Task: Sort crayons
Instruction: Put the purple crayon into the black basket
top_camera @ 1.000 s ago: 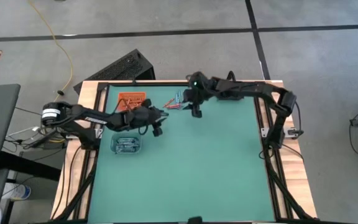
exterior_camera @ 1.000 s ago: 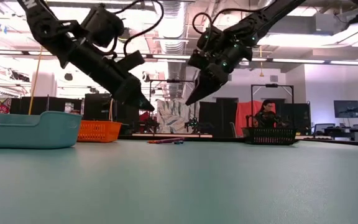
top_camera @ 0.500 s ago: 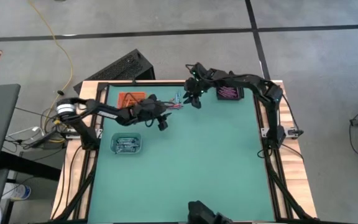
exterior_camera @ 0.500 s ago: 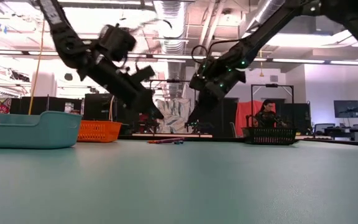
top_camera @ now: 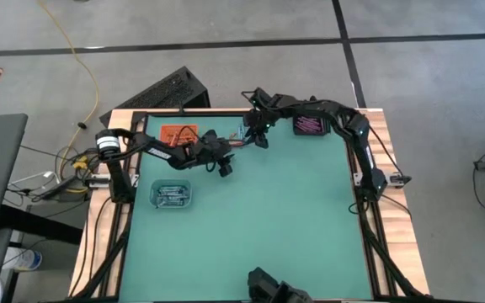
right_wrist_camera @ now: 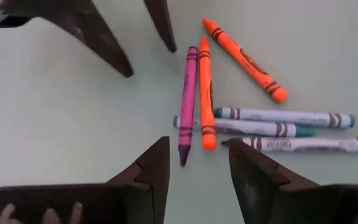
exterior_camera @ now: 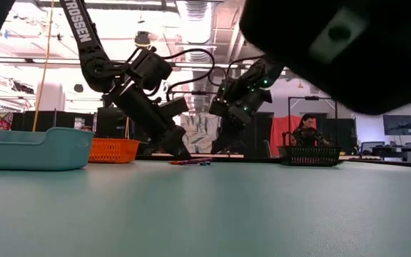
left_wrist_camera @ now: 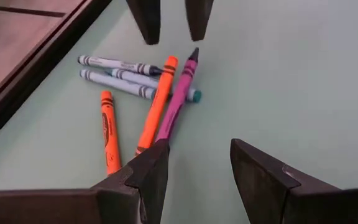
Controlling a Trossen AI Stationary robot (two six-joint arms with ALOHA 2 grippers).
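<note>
The crayons [left_wrist_camera: 148, 93] lie in a small loose pile on the green bench [top_camera: 251, 219] near the middle of its far edge: two orange, one purple and three pale blue-grey ones, the purple and one orange side by side and crossing over the blue-grey ones. None is held.

Against a second ago, both arms have closed in on the pile. The left pincer [top_camera: 223, 165] has travelled from nearer the left side toward the far edge and now sits just beside the crayons, low over the bench; its fingers [left_wrist_camera: 151, 168] stand apart with nothing between them, the tips close to the ends of the purple and orange crayons. The right pincer [top_camera: 257, 139] has dropped lower, so it faces the left one across the pile; its fingers [right_wrist_camera: 154, 168] are also parted and empty, near the purple crayon's tip.

The orange tray [top_camera: 178, 133] sits by the far left corner, the blue-green tray [top_camera: 171, 195] near the left edge, and the black tray [top_camera: 309, 125] with purple crayons inside by the far right; none has shifted. In the low view a dark shape now blocks the upper right corner
</note>
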